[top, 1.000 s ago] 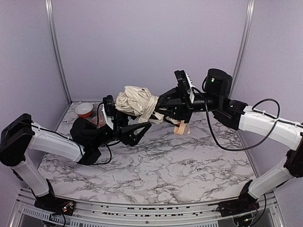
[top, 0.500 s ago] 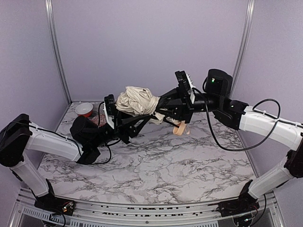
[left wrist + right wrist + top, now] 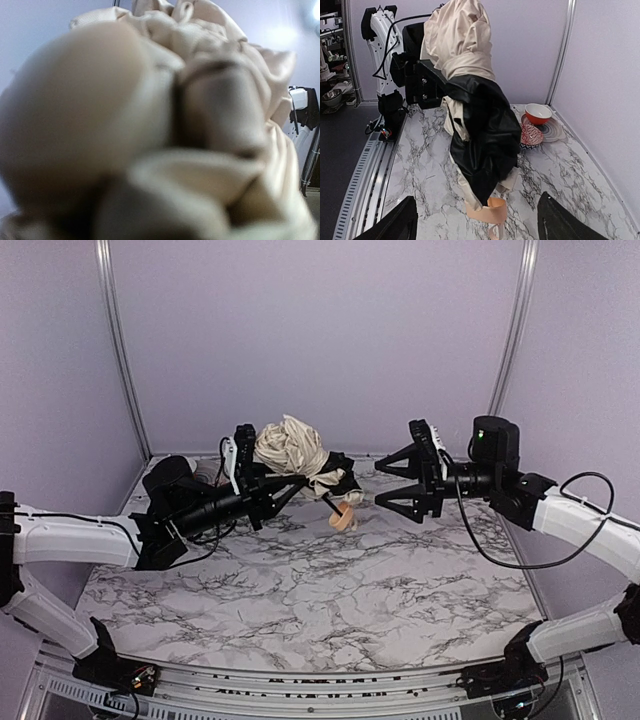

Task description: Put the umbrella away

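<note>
Right claw [image 3: 388, 483] has let go of the umbrella [image 3: 292, 445] and drawn back to the right, and the bundle has swung a little to the left with the left arm. The left claw [image 3: 283, 483], spread wide a second ago, is now clenched on the fabric.

The umbrella is folded into a loose cream bunch and is held up off the bench [image 3: 330, 590], towards the back and left of the middle. From the right wrist view, the cream cloth [image 3: 460, 45] rises above the grip, while the black underside [image 3: 487, 130] sags below it in a heavy fold. A small tan piece [image 3: 343, 518] hangs at the lowest end, well above the marble, not touching it. The left wrist view is filled with blurred cream folds pressed right up to the lens.

The right claw stands released, its fingers spread one above the other and pointing at the umbrella, with a clear gap to the black fold.

Behind the umbrella, near the back left corner, a red bowl [image 3: 538, 113] sits beside a patterned bowl [image 3: 531, 135], on or against a pale plate [image 3: 554, 131].
</note>
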